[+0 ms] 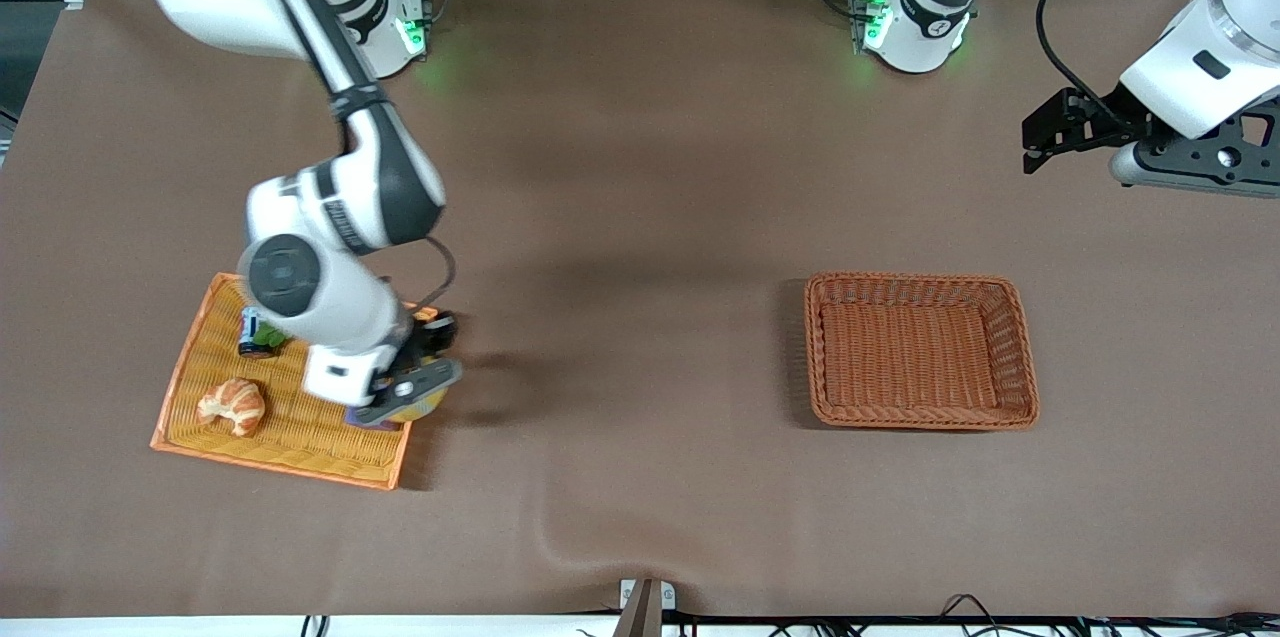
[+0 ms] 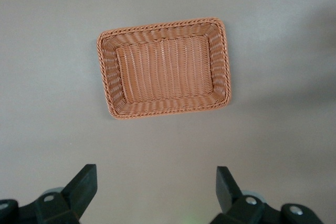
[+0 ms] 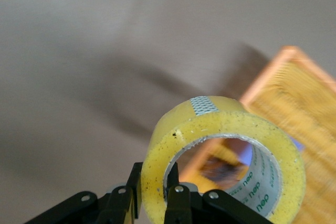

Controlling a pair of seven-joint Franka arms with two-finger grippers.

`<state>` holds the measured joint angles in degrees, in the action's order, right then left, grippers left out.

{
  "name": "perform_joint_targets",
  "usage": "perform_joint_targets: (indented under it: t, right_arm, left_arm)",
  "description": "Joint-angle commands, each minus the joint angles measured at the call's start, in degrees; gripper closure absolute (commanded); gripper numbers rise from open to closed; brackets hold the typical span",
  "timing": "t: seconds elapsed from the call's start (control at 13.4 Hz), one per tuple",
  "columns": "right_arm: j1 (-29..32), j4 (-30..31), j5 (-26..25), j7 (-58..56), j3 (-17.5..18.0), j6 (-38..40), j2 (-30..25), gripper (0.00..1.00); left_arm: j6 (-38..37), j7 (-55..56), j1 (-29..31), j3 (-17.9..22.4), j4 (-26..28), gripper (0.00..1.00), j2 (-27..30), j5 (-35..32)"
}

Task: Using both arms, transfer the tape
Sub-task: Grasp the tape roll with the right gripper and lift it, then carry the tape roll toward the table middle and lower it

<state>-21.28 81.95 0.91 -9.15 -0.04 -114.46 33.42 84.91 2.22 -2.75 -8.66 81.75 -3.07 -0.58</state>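
The tape [image 3: 226, 121], a yellowish translucent roll with a wide hole, is gripped through its wall by my right gripper [image 3: 153, 182], one finger inside the hole and one outside. From the front, the right gripper [image 1: 415, 395] is over the edge of the orange woven tray [image 1: 200, 387], and only a yellow sliver of the tape [image 1: 430, 404] shows under the hand. My left gripper [image 1: 1040, 142] hangs high over the table toward the left arm's end, waiting. In its wrist view the left gripper [image 2: 156, 187] is open and empty.
A brown wicker basket [image 1: 920, 279] with nothing in it lies toward the left arm's end, also seen in the left wrist view as the basket [image 2: 163, 24]. The tray holds a croissant [image 1: 232, 405], a small dark can [image 1: 250, 332] and a purple object [image 1: 357, 414], mostly hidden.
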Motion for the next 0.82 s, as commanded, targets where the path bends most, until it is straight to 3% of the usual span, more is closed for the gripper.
perform_joint_targets:
  t: [0.0, 0.22, 0.52, 0.75]
  right_arm:
    - [-3.14, -0.04, 0.32, 2.2, -0.75, -0.85, 1.99, 1.0]
    - [-6.57, -0.04, 1.63, 2.65, -0.66, -3.92, 4.9, 1.0]
    - [-12.63, -0.04, 7.34, 3.52, -0.57, -4.46, 5.17, 1.0]
    - [-15.36, -0.04, 8.23, 4.32, -0.57, -6.55, 6.04, 1.0]
  left_arm:
    - [-0.1, 0.86, 0.55, -0.3, -0.28, 0.0, -0.36, 0.4]
    - [-0.1, 0.86, 0.55, -0.3, -0.28, 0.0, -0.45, 0.49]
    - [-0.1, 0.77, 0.64, -0.21, -0.28, 0.0, -0.45, 0.49]
    - [-0.1, 0.86, 0.73, -0.21, -0.28, 0.0, -0.8, 0.58]
